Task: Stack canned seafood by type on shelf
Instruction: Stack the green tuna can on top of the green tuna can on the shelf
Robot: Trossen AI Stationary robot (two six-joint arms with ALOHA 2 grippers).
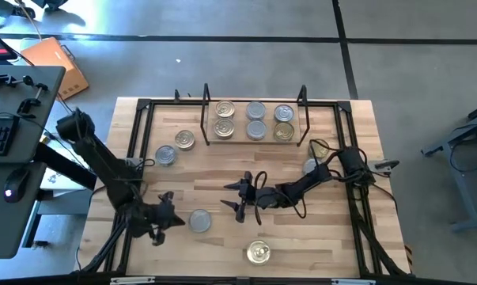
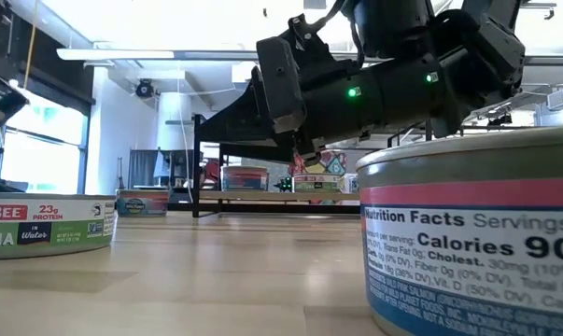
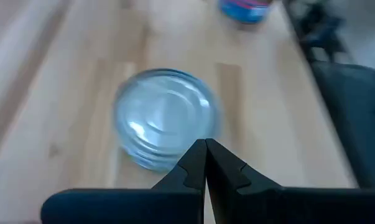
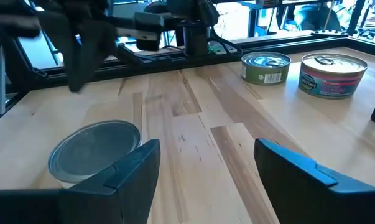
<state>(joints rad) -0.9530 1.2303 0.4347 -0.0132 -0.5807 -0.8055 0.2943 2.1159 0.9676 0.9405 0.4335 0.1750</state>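
The silver-lidded can [image 1: 199,220] sits on the bare desk [image 1: 222,170] toward the near edge, between the two arms — and which arm takes it is the question. The left gripper [image 1: 168,219] hangs just beside it on its left side, fingers [image 3: 203,163] pinched together tip to tip, the can lying straight ahead of them in its wrist view [image 3: 164,117]. The right gripper [image 1: 240,198] is a little further off on the can's other side, fingers [image 4: 131,165] spread wide and pointing toward it [image 4: 94,149]. By my reckoning the left is nearer but would have to part its fingers first; the right is already spread for a grip. The can is round, so no axis matters — only the approach side.

Nearer the desk's front edge, a gold-lidded can [image 1: 259,252] stands alone. Further back two more cans [image 1: 175,147] wait left of the shelf [image 1: 254,139], which already carries six cans in three columns.
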